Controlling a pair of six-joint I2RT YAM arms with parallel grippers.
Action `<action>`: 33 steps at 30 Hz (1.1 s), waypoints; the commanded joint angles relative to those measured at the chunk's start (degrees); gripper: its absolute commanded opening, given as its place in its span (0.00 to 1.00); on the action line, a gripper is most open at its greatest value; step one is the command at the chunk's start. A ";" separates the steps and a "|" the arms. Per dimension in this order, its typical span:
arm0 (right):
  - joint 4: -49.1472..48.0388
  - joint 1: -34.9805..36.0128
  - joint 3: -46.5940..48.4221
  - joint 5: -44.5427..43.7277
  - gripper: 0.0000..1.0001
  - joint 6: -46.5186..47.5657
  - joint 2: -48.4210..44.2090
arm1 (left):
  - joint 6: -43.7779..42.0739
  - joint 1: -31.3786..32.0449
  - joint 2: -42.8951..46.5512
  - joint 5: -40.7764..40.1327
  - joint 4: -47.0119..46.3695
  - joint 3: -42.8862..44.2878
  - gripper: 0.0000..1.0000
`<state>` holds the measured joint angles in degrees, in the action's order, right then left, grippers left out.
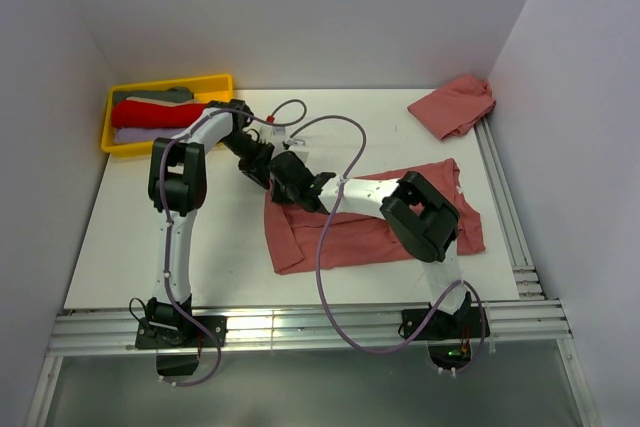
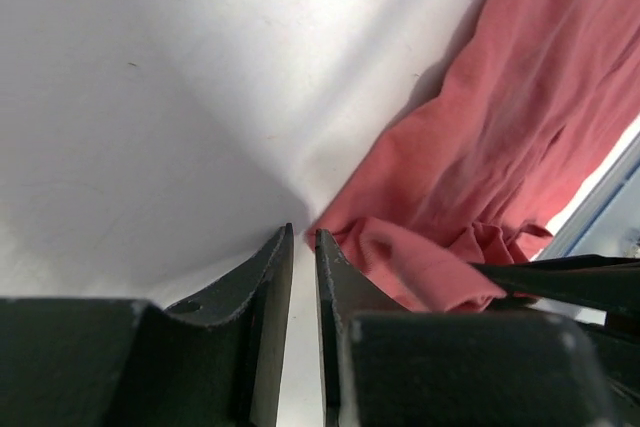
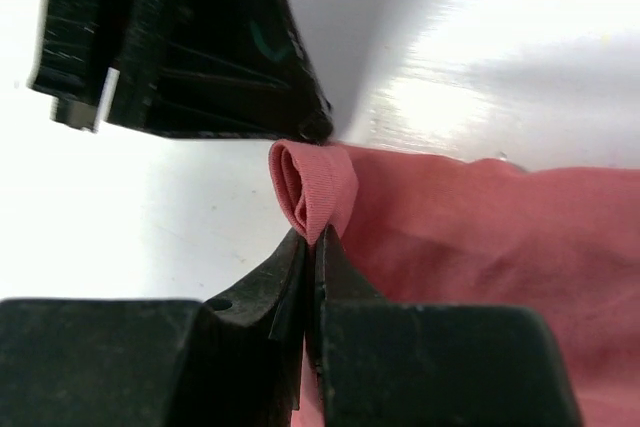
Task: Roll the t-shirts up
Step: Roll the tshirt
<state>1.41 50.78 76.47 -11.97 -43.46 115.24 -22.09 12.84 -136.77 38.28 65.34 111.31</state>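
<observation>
Pinched tight between right gripper (image 3: 312,242) fingers: small rolled fold at corner of t-shirt (image 3: 480,237). Rest of cloth spread on table (image 1: 230,257), mid-right, under right arm. Beside same corner: left gripper (image 2: 303,237), narrow slit between jaws, bare table showing through, nothing clamped, tip against fold. Far right corner: second t-shirt (image 1: 455,105), crumpled.

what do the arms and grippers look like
Both the left arm and right arm are white tube links with bulky black joint housings, on black bases. A lilac cable loops along each. The left gripper and right gripper have matte black, flat, tapering fingers.
</observation>
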 commanded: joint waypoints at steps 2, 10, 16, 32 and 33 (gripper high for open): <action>2.19 -0.25 0.52 -3.68 0.00 -0.13 -2.22 | 1.26 0.17 2.56 -2.95 -2.41 2.86 0.21; 4.30 -0.16 0.35 -5.08 0.09 -0.39 -1.60 | 2.66 0.08 3.87 -4.09 -3.64 3.13 0.25; 8.69 -0.16 2.37 -7.28 0.27 -1.71 -0.46 | 6.08 -1.32 7.82 -5.24 -5.66 1.55 0.39; 14.94 -0.07 -0.70 -10.89 0.59 -6.90 -9.94 | 5.65 -1.86 13.29 5.83 -7.24 -16.73 0.51; 15.29 0.02 -0.97 -10.97 0.59 -7.33 -11.25 | 5.91 -1.42 13.37 6.45 -8.12 -17.08 0.52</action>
<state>15.35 50.78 76.34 -20.36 -48.93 109.84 -16.67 10.48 -126.04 40.14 59.66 95.02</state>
